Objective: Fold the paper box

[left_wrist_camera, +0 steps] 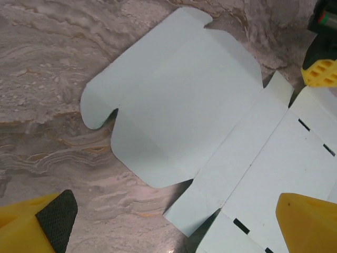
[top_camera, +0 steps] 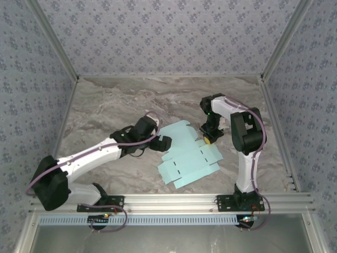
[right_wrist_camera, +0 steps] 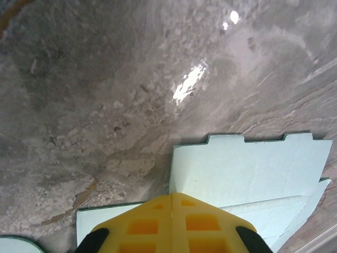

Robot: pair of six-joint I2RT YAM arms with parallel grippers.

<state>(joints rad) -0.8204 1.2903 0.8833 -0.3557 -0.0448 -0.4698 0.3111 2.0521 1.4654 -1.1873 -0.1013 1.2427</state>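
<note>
I have the paper box [top_camera: 189, 158] lying open as a flat mint die-cut sheet on the marbled counter [top_camera: 116, 105], roughly midway between the two arms and a little nearer my side. None of its flaps look fully folded up. From above I can see small dark slits along its near panels.

The left gripper [top_camera: 160, 142] is raised above the sheet's left edge. On the left wrist camera its gripper [left_wrist_camera: 174, 232] is spread wide, one yellow finger [left_wrist_camera: 37, 224] over bare counter [left_wrist_camera: 52, 63] and the other over the card. Nothing is between them but the sheet [left_wrist_camera: 184, 105] lying below. That view also catches a rounded flap pointing away and the other arm's yellow tip at the far corner.

The right gripper [top_camera: 209, 138] is down at the sheet's far right edge. On its wrist camera the gripper [right_wrist_camera: 171, 197] has its yellow jaws pressed together, with only a seam between them. The tips meet the card [right_wrist_camera: 247, 168] where a panel edge runs up from them. I cannot tell whether card is pinched in that seam.
</note>
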